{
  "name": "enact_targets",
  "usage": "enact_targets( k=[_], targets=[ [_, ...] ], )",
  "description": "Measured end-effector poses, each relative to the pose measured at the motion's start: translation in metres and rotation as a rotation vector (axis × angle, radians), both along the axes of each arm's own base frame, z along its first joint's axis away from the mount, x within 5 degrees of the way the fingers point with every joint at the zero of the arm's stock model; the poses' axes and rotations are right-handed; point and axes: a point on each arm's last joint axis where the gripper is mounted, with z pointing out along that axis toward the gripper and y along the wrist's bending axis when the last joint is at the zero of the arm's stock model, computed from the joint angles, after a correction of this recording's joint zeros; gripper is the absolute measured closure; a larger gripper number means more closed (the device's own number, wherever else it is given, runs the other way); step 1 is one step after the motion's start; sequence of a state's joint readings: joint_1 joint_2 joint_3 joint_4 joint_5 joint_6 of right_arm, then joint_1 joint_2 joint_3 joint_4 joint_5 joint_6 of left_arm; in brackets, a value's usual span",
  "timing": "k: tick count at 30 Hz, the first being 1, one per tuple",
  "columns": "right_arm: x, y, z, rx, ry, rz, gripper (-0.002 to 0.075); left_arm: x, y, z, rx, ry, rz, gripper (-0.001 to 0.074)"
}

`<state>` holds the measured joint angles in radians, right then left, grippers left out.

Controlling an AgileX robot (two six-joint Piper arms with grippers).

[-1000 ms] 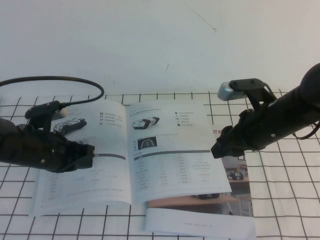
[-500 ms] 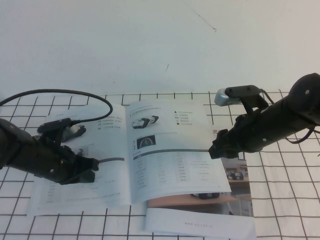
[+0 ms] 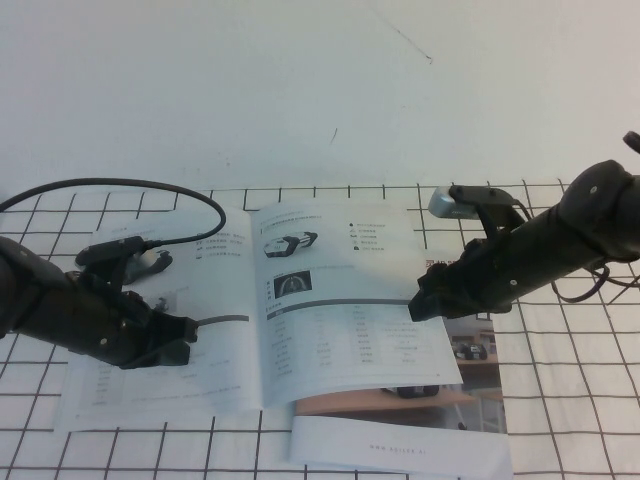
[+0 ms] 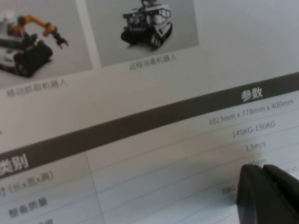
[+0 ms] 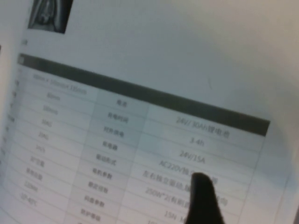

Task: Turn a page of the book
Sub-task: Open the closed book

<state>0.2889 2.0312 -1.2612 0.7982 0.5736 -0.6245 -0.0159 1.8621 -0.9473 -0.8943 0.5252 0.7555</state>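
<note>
White cloth ruled in a black grid [image 3: 560, 400] covers the near part of the table, and on it the book [image 3: 250, 300], a thin white stapled brochure with small wheeled-robot photos, grey bars and spec tables, lies open and flat, its lower right corner overlapping a second booklet with a photographic room cover [image 3: 470, 385]. Lying open this way, both leaves are reachable from either side.

Next in size are the two black arms. The left gripper [image 3: 178, 338] rests low on the left-hand leaf near its grey bar, probably to pin that side so the brochure does not slide; in the left wrist view its dark fingertips [image 4: 268, 193] appear pressed together on the paper, holding nothing. The right gripper [image 3: 420, 305] hovers at the outer edge of the page [image 3: 355, 300], the glossy white right-hand leaf with a vehicle photo, grey bar and fine-text table. The right wrist view shows one dark fingertip [image 5: 205, 196] over the table rows; whether the jaws stand apart I cannot tell.

As for edges, the page's free right edge lies just beside the right gripper, over the other booklet's cover, so a lift there risks catching that cover too. Above the spread, the plain white tabletop [image 3: 300, 90] gives room, and the arc toward the spine looks unobstructed until the left gripper.
</note>
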Motion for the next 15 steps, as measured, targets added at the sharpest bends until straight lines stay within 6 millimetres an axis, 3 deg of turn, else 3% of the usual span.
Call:
enact_targets(
  k=[6,15],
  targets=[
    [0.008,-0.008,-0.007,0.074,0.029,-0.021,0.0292,0.0,0.0,0.0,0.0,-0.001,-0.004,0.0738],
    [0.009,-0.002,-0.016,0.139,0.063,-0.008,0.0292,0.0,0.0,0.0,0.001,-0.002,-0.007,0.0738]
  ],
)
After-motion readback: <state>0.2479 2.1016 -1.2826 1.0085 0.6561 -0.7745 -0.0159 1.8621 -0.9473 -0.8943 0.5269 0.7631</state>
